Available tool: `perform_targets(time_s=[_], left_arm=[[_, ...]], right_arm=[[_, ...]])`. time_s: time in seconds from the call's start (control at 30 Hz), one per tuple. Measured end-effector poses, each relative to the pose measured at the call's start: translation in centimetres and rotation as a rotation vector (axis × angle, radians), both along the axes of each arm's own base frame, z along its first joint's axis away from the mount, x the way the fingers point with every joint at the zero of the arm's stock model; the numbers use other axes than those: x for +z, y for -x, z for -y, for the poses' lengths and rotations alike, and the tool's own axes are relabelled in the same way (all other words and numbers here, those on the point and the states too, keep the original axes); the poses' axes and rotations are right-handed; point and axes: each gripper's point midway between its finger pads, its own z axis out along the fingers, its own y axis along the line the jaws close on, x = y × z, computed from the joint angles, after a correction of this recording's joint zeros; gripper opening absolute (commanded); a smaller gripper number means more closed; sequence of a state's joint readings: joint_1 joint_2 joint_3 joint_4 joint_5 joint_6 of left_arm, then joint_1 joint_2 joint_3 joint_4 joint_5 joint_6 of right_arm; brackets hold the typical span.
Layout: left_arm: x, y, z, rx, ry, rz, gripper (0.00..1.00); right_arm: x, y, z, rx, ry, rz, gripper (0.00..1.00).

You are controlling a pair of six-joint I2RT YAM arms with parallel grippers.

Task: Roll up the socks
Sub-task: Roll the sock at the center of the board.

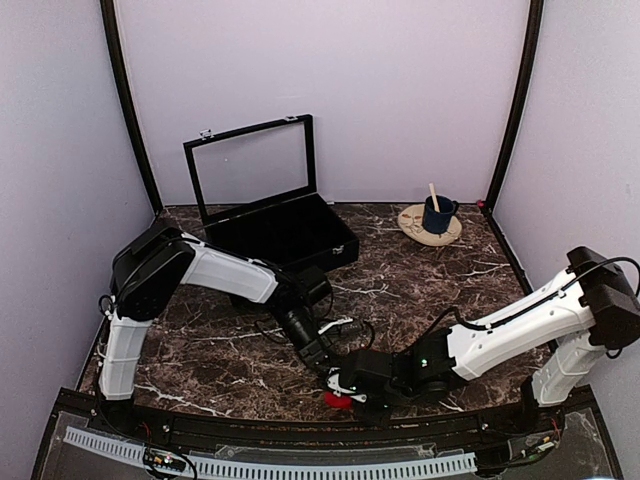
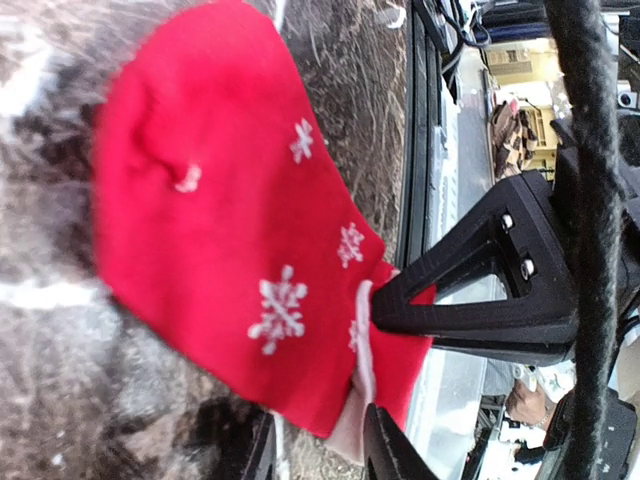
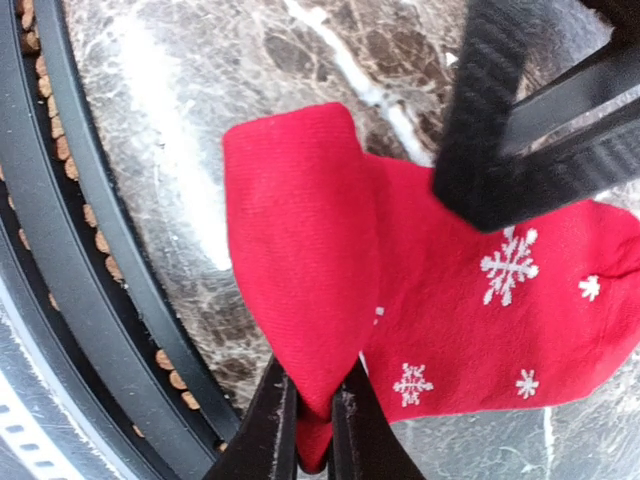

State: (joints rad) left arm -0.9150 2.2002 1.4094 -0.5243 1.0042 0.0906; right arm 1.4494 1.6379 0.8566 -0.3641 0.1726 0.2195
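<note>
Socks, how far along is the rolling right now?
Done: one end of the red sock is folded over onto itself, a first turn at most. In hand: the right hand pinches that fold, while the left hand sits at the sock's white-banded edge. Left: most of the sock lies flat on the table, so nearly all of the rolling remains.

Right fingers (image 3: 270, 432) pinching socks (image 3: 450, 300), left fingers (image 2: 386, 456) possibly parted
</note>
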Motion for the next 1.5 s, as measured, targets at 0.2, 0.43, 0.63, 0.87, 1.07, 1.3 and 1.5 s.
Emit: perform_targets(time_s=[0.2, 0.43, 0.63, 0.87, 1.07, 1.3, 1.5], left_arm=[[0.0, -0.9, -0.2, 0.057, 0.009, 0.052, 0.34], [0.1, -1.9, -1.0, 0.133, 0.004, 0.128, 0.34], [0.0, -2.2, -1.8, 0.182, -0.005, 0.182, 0.34], [0.4, -2.1, -3.5, 0.243, -0.006, 0.263, 0.34], [2.5, -1.9, -4.4, 0.28, 0.053, 0.365, 0.35], [3.9, 0.9, -3.1, 0.203, 0.104, 0.532, 0.37], [3.5, 3.5, -2.2, 0.096, 0.117, 0.662, 0.38]], right_arm=[[0.1, 0.7, 0.0, -0.013, -0.017, -0.053, 0.09], [0.1, 0.9, 0.4, -0.065, -0.06, -0.134, 0.09], [0.2, 1.1, 1.1, -0.102, -0.09, -0.22, 0.09], [0.3, 0.9, 1.3, -0.14, -0.138, -0.333, 0.1], [0.3, 0.7, 1.4, -0.17, -0.179, -0.444, 0.1], [0.3, 0.8, 1.6, -0.191, -0.205, -0.567, 0.1], [0.2, 1.0, 1.4, -0.191, -0.221, -0.666, 0.1]])
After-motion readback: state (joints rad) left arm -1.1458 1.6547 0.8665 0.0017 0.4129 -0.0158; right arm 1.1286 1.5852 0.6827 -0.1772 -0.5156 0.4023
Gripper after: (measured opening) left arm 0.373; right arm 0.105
